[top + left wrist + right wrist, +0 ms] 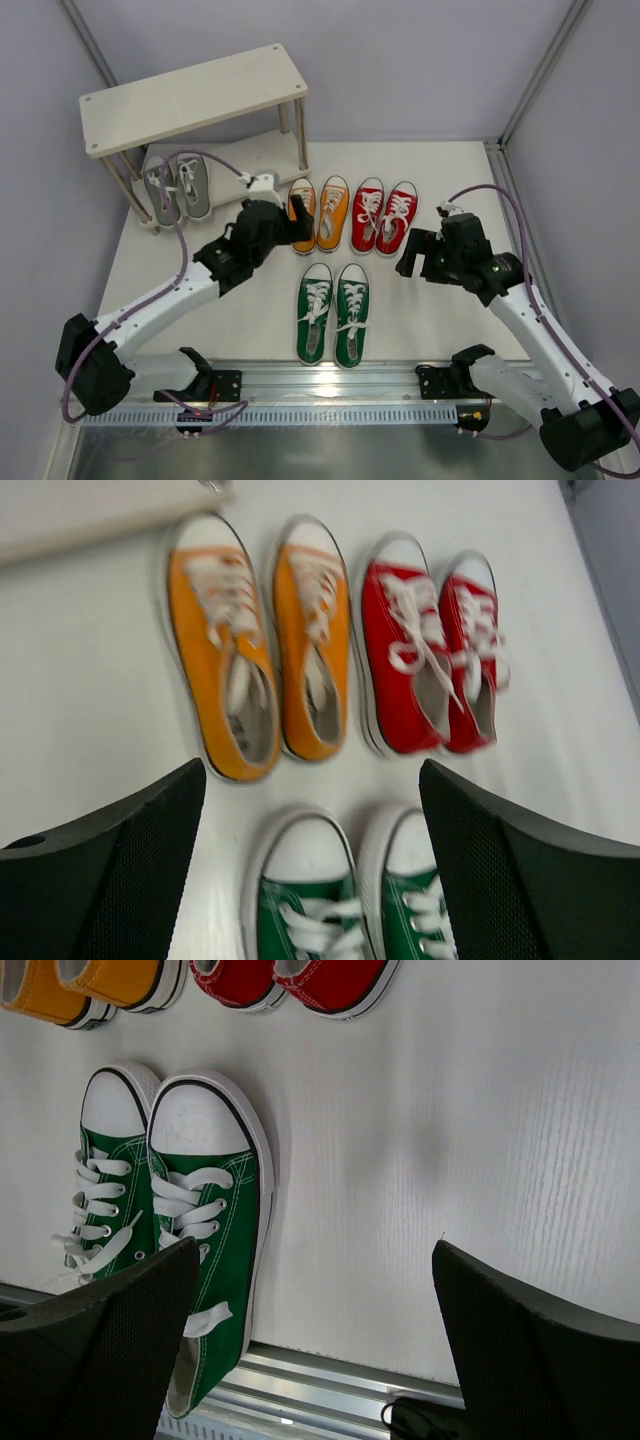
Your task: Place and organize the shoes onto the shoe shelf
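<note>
Shoes so far: only the grey canvas sneaker pair (178,188) is parked on the pale wooden two-tier shelf (190,98), lower board, far left. The orange low-top pair (320,213), red low-top pair (384,215) and, nearer, green low-top pair (334,312) are seen on the white table (440,330). The left hand (285,226) is held wide open over the orange pair with nothing gripped, so picking up a green shoe is probably the step in hand. Lowering around one shoe and closing would be needed. The right hand (420,256) is spread wide too and empty, near the red pair.

Your top cam looks down from high behind the rig; each wrist cam sits close, peering out between its fingers (110,870); all three share the green pair (334,312).
</note>
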Tool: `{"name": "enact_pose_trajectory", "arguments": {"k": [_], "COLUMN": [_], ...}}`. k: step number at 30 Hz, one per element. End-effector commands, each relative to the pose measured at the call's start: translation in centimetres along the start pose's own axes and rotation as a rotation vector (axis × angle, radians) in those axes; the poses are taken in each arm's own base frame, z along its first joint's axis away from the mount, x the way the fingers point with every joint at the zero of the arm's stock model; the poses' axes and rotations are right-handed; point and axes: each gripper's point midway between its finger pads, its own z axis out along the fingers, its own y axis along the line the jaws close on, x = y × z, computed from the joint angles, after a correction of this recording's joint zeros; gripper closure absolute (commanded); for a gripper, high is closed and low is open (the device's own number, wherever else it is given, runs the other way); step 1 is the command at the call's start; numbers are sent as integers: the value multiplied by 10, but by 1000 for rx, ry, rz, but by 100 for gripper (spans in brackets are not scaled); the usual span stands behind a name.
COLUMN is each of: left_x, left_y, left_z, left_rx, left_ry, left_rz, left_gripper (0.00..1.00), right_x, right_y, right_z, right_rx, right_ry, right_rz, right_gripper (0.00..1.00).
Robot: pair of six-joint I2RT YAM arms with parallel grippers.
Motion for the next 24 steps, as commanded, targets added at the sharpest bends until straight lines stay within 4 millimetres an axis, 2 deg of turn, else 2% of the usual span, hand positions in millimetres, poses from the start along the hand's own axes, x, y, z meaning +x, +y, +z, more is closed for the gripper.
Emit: {"name": "enact_pose_trajectory", "arguments": {"k": [1,3,4,5,7,8,10,11,13,14,18,19,23,24], "left_x": [77,104,122,139,161,165,171,183,189,200,217,221,230,237], "left_y": [-44,-52,-63,-53,-64,-55,-60,-54,-58,-57,-75,-76,-73,-66], "left_z": [-32,-39,-50,-52,-67,-69,-74,-80,-80,-80,-80,-79,-74,-74], "left_rx": [20,-32,-21,-86,-91,-146,-173,-209,-223,-231,-176,-170,-160,-161], "left_ry": [268,309,346,371,390,374,371,396,401,416,432,434,425,431], "left_rz": [34,4,5,29,16,47,20,57,66,95,117,123,143,157], "left_gripper": [15,15,14,13,12,11,11,10,9,8,6,2,0,0], "right_x": [-5,-4,-2,-1,3,3,6,7,10,10,14,13,14,14], "right_y": [-11,-13,-14,-14,-14,-15,-15,-15,-15,-14,-16,-16,-17,-18], "right_z": [-9,-11,-13,-14,-18,-19,-22,-23,-25,-27,-31,-33,-38,-39], "right_rx": [64,72,71,69,61,58,47,44,36,30,30,31,31,31], "right_ry": [-59,-63,-62,-63,-70,-75,-90,-94,-91,-95,-92,-96,-105,-106], "right_rz": [37,45,49,54,64,68,77,79,83,84,81,78,78,77], "right_gripper": [2,2,2,2,2,2,2,2,2,2,2,2,2,2]}}
